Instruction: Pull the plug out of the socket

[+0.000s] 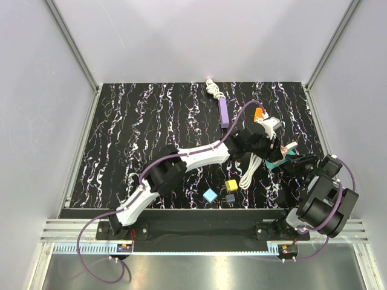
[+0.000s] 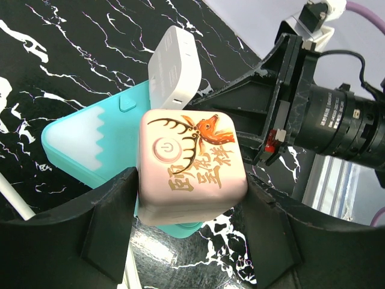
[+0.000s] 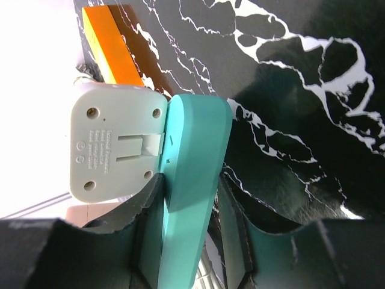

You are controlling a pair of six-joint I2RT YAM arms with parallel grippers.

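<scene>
The teal socket block (image 2: 90, 144) is held tilted over the black marbled mat. A pink cube plug (image 2: 192, 162) with a deer picture sits in it, and a white adapter (image 2: 174, 66) stands in it further along. My left gripper (image 2: 192, 186) is shut on the pink cube plug, one finger on each side. My right gripper (image 3: 189, 186) is shut on the edge of the teal socket block (image 3: 192, 174), next to the white adapter's flat face (image 3: 114, 147). In the top view the two grippers, left (image 1: 261, 144) and right (image 1: 294, 162), meet at the socket (image 1: 277, 163).
A white cable (image 1: 248, 172) lies beside the socket. An orange piece (image 1: 259, 113) and a purple bar (image 1: 224, 112) lie behind it, with a white cord bundle (image 1: 211, 87) at the back. Yellow (image 1: 231, 185), blue (image 1: 210, 194) and dark (image 1: 228, 197) cubes sit near the front.
</scene>
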